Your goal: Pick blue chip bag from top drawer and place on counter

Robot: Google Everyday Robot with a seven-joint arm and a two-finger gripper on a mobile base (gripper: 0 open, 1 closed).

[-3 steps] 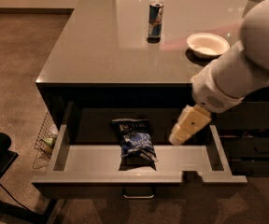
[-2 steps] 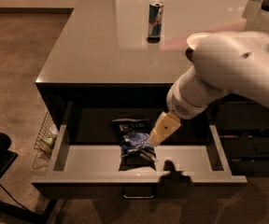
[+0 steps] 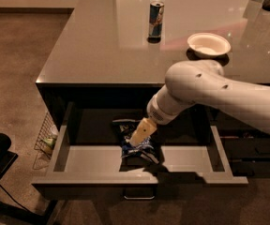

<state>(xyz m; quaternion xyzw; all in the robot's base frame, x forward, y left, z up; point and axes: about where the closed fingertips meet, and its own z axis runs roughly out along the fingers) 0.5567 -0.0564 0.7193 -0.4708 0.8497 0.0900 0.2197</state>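
Glossy counter (image 3: 102, 55) at 12 o'clock, brown floor (image 3: 18, 55) at 9, gripper (image 3: 138, 137) in open top drawer (image 3: 93, 159) against blue chip bag (image 3: 143, 151), jaws open.

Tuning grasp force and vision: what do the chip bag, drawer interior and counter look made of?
Blue chip bag: thin plastic or foil film, judging by crinkled folds. Top drawer: smooth matte pale grey inside, painted metal or laminate, unclear which. Counter: hard glossy grey-brown slab with bright reflections; stone or laminate. End effector is down in the drawer, at the bag.
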